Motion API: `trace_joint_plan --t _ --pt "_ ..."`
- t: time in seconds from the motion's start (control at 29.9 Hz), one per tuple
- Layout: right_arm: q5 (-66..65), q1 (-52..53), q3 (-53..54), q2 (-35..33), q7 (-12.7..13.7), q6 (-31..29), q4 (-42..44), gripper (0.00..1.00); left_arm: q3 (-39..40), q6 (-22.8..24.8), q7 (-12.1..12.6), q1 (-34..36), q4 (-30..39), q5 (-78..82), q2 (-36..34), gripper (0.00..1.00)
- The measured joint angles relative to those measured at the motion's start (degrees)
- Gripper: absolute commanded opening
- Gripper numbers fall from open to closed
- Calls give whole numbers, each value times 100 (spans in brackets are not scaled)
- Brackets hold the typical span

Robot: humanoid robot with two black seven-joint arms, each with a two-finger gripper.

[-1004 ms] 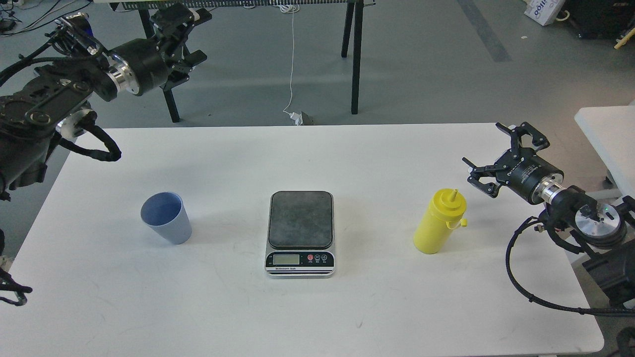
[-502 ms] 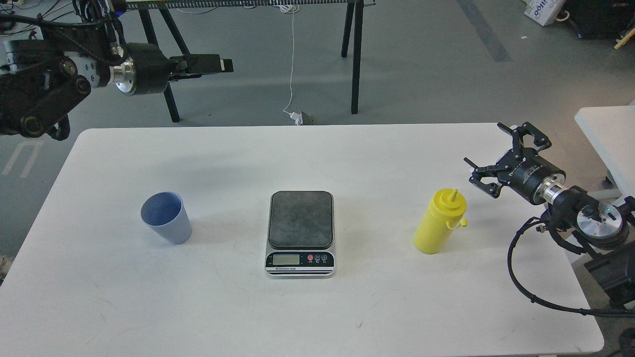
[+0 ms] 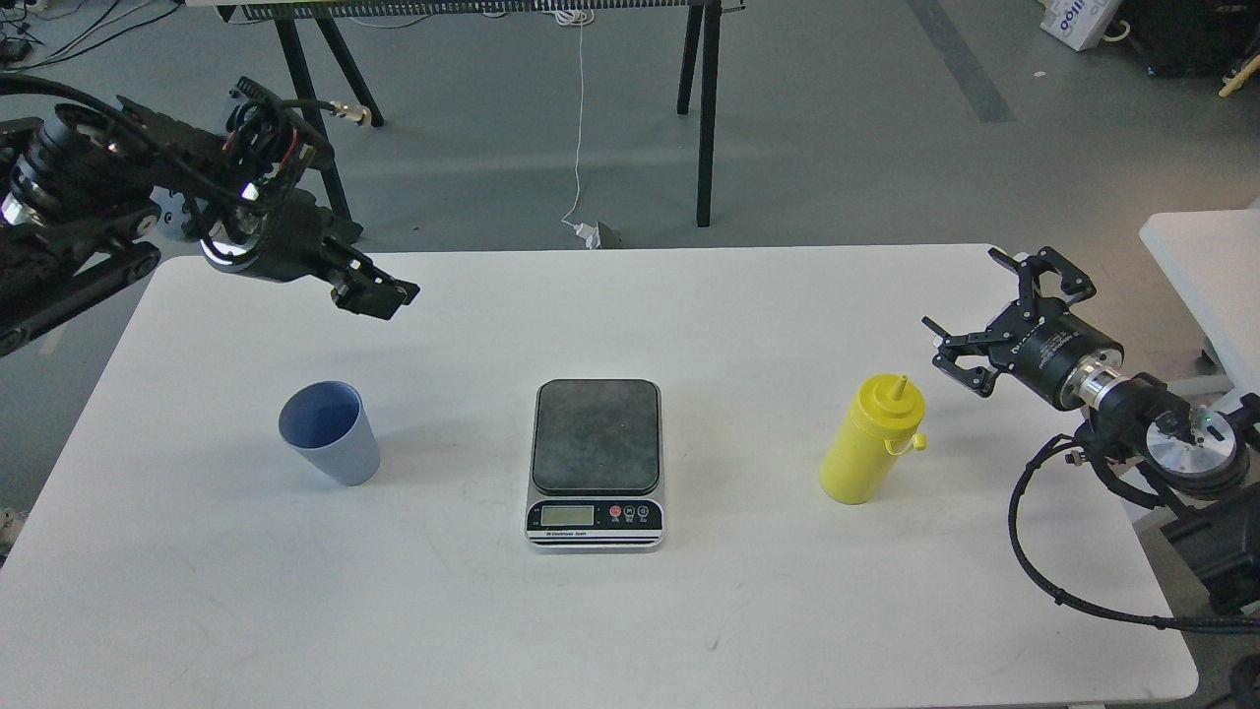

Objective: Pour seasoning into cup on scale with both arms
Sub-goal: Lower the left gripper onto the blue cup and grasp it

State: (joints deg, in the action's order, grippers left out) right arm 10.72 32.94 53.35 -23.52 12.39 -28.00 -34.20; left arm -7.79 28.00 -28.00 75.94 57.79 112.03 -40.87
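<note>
Light blue cup (image 3: 329,432) at 9 o'clock, scale (image 3: 596,464) in the middle with a dark plate and silver body, yellow bottle (image 3: 871,441) at 3 o'clock, white table (image 3: 295,611), black arms

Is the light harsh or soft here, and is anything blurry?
Head view: soft, even light; the cup, scale and yellow bottle cast only faint shadows on the white table. All looks sharp, though the dark left gripper shows little detail.

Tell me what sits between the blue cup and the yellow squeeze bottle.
In the head view, the scale sits between the cup and the seasoning, its plate bare.
</note>
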Motion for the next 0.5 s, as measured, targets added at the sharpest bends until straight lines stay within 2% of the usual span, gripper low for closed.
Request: trace_joint_plan --t 0.23,0.5 --pt "0 -14 0 9 0 0 1 100 -691 0 0 -74 -21 69 -83 99" --pt "0 -15 0 14 0 0 1 100 -775 0 0 -353 -64 252 -104 99"
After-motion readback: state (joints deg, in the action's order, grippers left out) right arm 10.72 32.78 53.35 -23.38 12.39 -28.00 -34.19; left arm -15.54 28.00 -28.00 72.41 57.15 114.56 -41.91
